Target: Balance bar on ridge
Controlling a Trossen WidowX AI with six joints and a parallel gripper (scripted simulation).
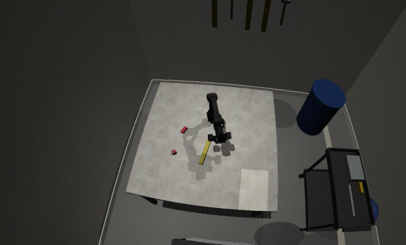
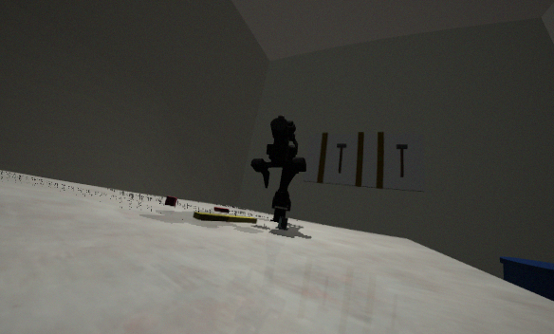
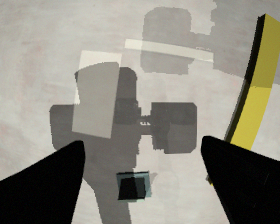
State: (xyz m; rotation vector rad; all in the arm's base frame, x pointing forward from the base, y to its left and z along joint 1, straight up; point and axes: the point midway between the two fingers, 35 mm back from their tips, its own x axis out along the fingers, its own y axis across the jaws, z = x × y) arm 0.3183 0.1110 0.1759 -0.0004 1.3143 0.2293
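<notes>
One bar [image 3: 256, 90] is seen right of frame in wrist view, lengthwise top-to-bottom, beside the released, empty tool [image 3: 143, 163]; ridge [image 3: 134, 185] sits btwn jaws.

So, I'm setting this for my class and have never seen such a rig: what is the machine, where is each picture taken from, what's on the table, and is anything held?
The black machine is a jointed robot arm ending in a two-fingered gripper. One picture looks down from above, one from low across the table, one from the wrist between the fingers. On the table lie a yellow bar, two red blocks and a small dark ridge piece, seen directly below the gripper. The gripper is open and holds nothing.
</notes>
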